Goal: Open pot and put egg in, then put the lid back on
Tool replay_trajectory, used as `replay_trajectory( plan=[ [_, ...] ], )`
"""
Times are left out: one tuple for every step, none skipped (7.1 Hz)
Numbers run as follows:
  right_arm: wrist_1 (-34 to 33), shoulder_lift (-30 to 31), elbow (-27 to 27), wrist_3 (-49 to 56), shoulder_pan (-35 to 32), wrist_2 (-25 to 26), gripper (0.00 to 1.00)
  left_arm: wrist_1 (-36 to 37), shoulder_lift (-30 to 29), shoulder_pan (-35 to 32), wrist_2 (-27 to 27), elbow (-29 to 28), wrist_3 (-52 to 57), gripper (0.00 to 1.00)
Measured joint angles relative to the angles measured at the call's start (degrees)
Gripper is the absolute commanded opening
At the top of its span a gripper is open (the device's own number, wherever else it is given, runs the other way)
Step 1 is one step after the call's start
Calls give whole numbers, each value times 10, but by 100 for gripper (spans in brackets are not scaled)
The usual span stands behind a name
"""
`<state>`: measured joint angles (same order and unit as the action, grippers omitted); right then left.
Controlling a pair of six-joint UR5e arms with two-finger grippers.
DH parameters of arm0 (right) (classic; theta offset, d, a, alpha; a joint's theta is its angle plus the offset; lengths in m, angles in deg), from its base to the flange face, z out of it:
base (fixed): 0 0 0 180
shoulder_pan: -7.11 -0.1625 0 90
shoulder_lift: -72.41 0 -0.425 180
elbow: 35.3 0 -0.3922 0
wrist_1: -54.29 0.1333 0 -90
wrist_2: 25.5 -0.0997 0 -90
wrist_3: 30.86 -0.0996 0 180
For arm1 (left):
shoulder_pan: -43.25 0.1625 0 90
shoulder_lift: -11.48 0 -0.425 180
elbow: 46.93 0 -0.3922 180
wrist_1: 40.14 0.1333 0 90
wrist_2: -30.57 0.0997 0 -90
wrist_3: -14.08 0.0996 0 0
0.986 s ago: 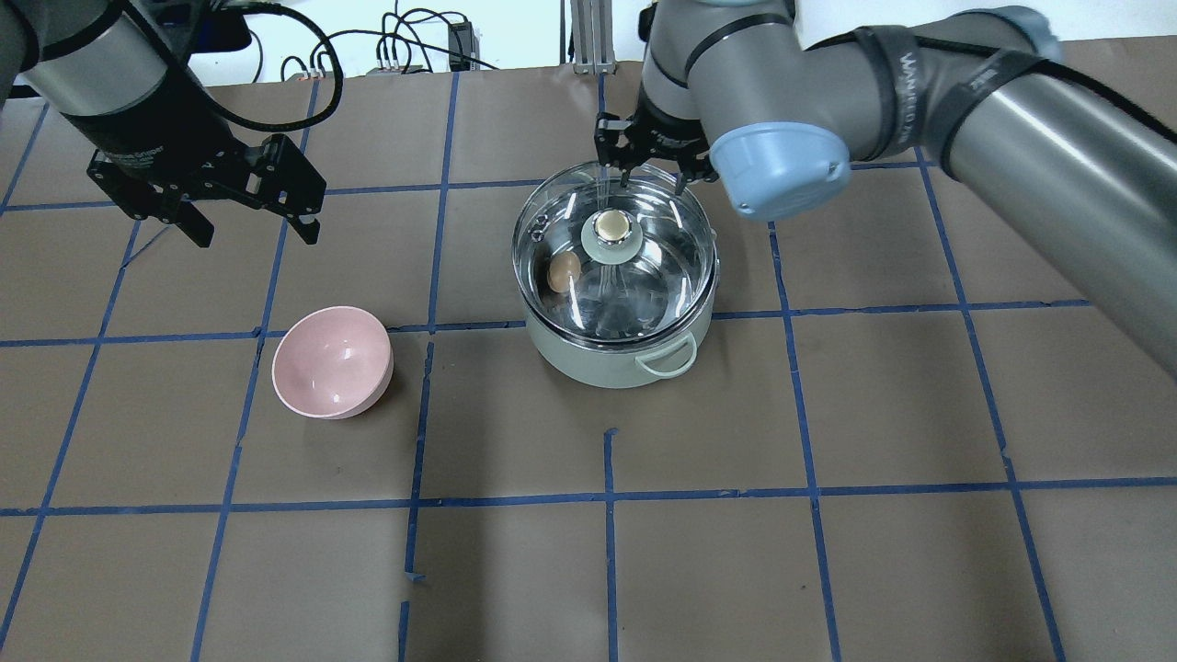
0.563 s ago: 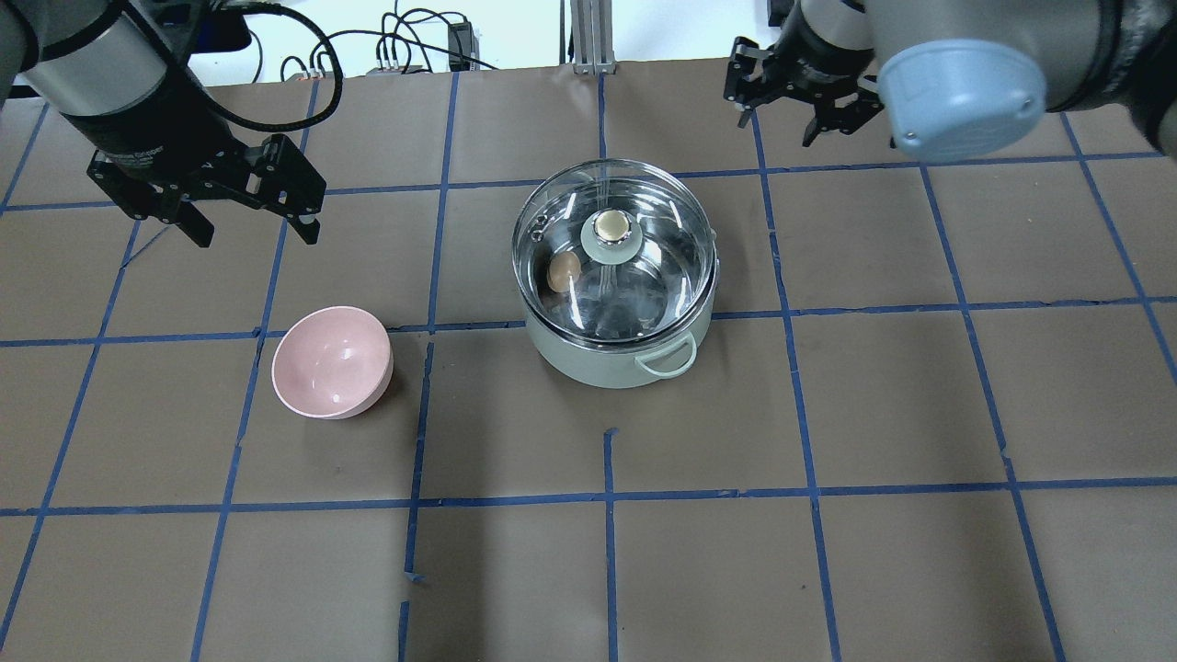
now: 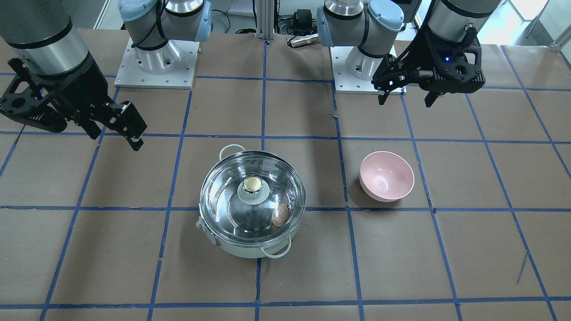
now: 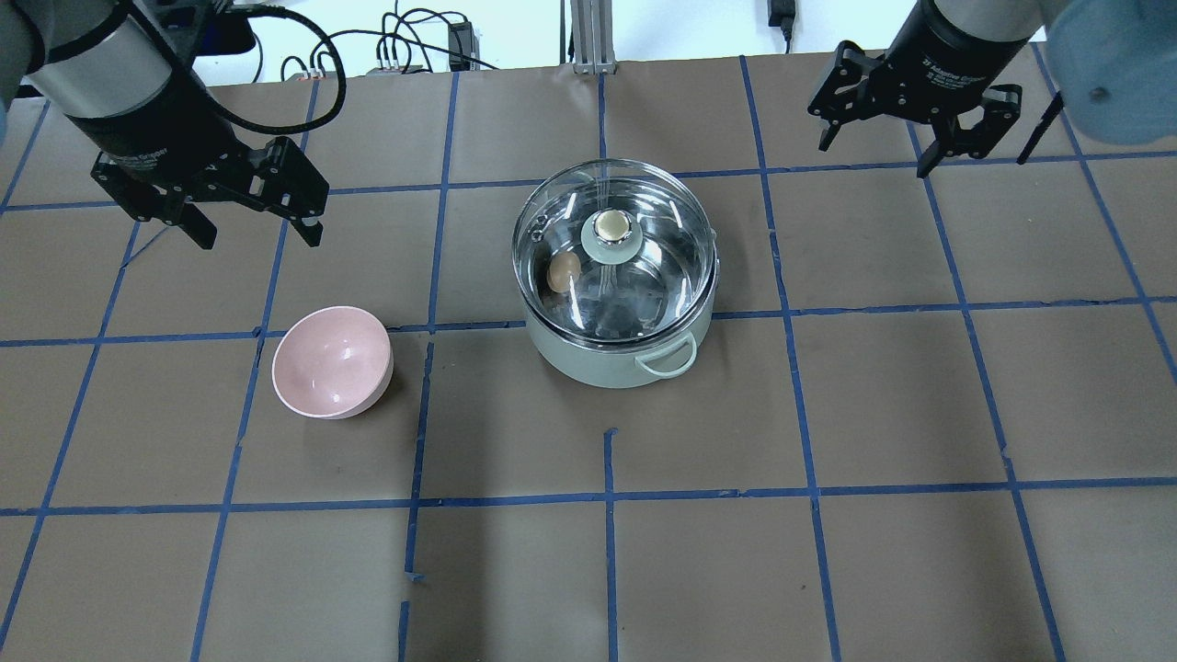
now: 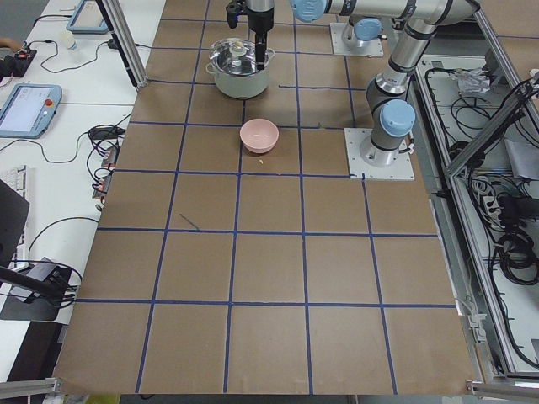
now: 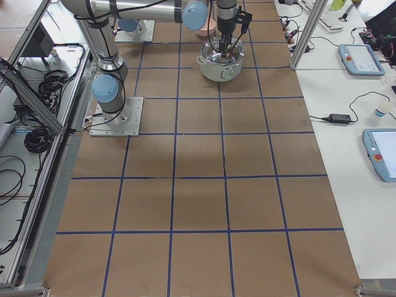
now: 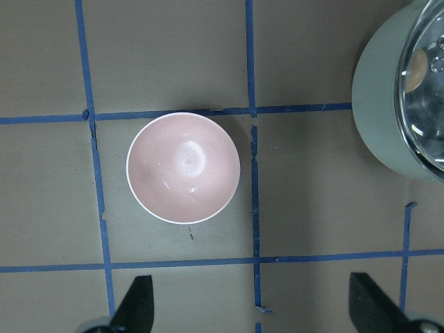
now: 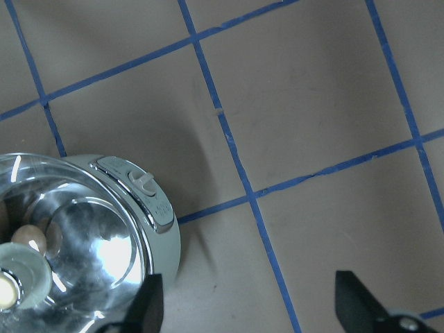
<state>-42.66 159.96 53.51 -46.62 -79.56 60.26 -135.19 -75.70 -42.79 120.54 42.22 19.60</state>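
Left gripper (image 4: 257, 230), upper left: wide open, empty. Right gripper (image 4: 874, 152), upper right: likewise. Wrist lettering unreadable. One pot (image 4: 607, 363), centre frame; one lid (image 4: 653, 262) seated on it; one egg (image 4: 564, 270) inside; one pink bowl (image 4: 331, 361) left.

The left gripper (image 4: 257, 225) points straight down, jaws spread wide, holding nothing. The right gripper (image 4: 874, 152) also points down, jaws wide apart and empty.

The table (image 4: 883, 405) is covered in brown paper, marked into squares by blue tape. The pot (image 4: 598, 363) stands near the middle, across a tape line. The bowl (image 4: 331, 361) sits upright, apart from it on the robot's left.
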Motion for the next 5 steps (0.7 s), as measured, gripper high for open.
replay_trajectory(
  plan=[
    [11,6,3,2,0,0,100,0,0,0,0,1,0,100],
    [18,9,11,3,-1,0,100,0,0,0,0,1,-1,100],
    [22,9,22,3,-2,-1,100,0,0,0,0,1,-1,100],
    [24,9,28,4,-2,-1,100,0,0,0,0,1,-1,100],
    [24,10,30,4,-2,-1,100,0,0,0,0,1,-1,100]
  ],
)
